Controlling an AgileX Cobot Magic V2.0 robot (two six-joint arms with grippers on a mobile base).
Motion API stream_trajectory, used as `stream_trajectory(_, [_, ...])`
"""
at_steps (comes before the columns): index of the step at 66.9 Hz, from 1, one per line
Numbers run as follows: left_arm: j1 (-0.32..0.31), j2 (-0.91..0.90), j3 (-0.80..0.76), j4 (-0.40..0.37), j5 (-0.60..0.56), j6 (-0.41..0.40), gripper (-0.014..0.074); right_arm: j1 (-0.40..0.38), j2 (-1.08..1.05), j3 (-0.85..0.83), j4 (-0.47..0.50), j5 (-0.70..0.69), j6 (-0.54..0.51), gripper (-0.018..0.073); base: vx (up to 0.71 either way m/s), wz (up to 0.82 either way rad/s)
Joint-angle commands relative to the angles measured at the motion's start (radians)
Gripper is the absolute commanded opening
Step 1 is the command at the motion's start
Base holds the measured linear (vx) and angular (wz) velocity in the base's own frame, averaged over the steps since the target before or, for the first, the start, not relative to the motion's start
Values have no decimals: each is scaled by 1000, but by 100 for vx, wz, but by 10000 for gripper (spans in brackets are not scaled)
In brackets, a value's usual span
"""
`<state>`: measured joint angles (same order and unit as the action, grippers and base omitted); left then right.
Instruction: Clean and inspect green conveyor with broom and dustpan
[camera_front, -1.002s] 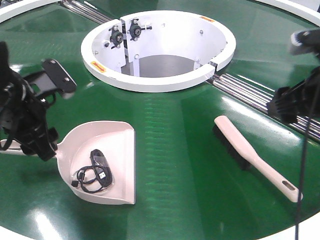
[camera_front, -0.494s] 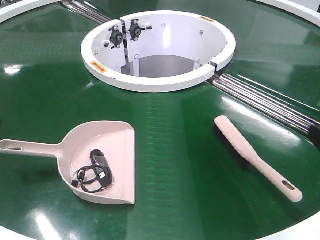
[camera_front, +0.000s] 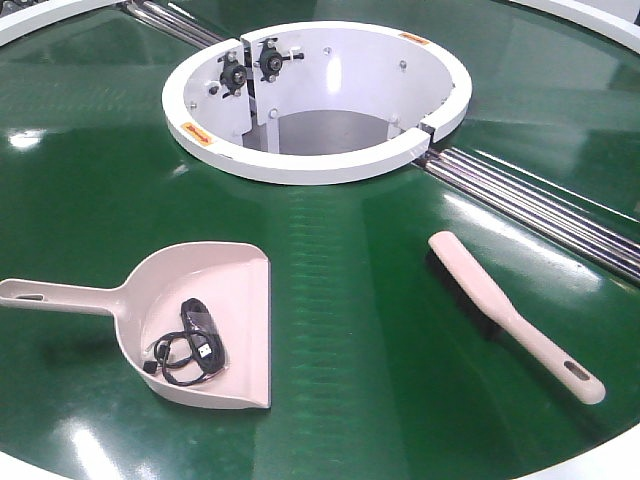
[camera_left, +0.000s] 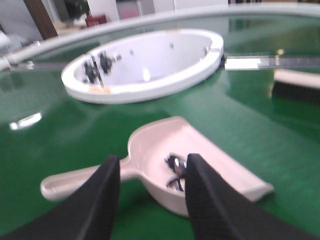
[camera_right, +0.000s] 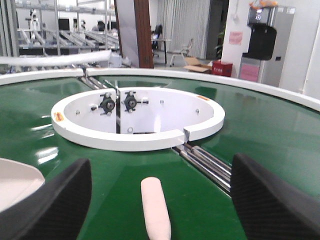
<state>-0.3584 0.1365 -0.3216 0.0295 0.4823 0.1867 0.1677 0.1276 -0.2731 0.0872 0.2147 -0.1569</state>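
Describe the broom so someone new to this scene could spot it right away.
Start at the white ring hub in the middle of the green conveyor. The broom lies alone on the belt, right of the dustpan. It is slimmer, with dark bristles.

glossy dark green conveyor (camera_front: 350, 300) with white rims and silver roller strips (camera_front: 530, 205); pale pinkish-beige dustpan (camera_front: 235, 290) holding a black cable (camera_front: 190, 345); matching beige broom (camera_front: 510, 315), dark bristles; white hub (camera_front: 320, 160).
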Motion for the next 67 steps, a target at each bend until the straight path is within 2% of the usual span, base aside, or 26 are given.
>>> stream_trajectory(1, [-4,9,16,-29,-97,-10,286,-3,11,0,4,-118,0,547,0,0])
stream_trajectory(6, [-4,9,16,-29,-115,-10,274,-3,11,2,4,-117,-3,532,0,0])
stream_trajectory(11, [-4,9,12,-37,-129,-10,218,-3,11,2,-3,-122,-17,462,0,0])
stream_trajectory(15, [-4,9,12,-56,-129,-10,134,-3,11,2,-3,-118,-25,339,0,0])
stream_trajectory(20, [-4,9,12,-69,-128,-10,5,-3,11,2,0,-113,-24,118,0,0])
stream_trajectory(23, [-4,9,12,-79,-129,-9,-9,-3,11,2,4,-115,-24,-1,0,0])
stream_trajectory(24, [-4,9,12,-81,-129,-9,-8,-3,11,2,5,-115,-22,-15,0,0])
stream_trajectory(67, [-4,9,14,-80,-129,-9,-8,-3,11,2,7,-113,-22,-8,0,0])
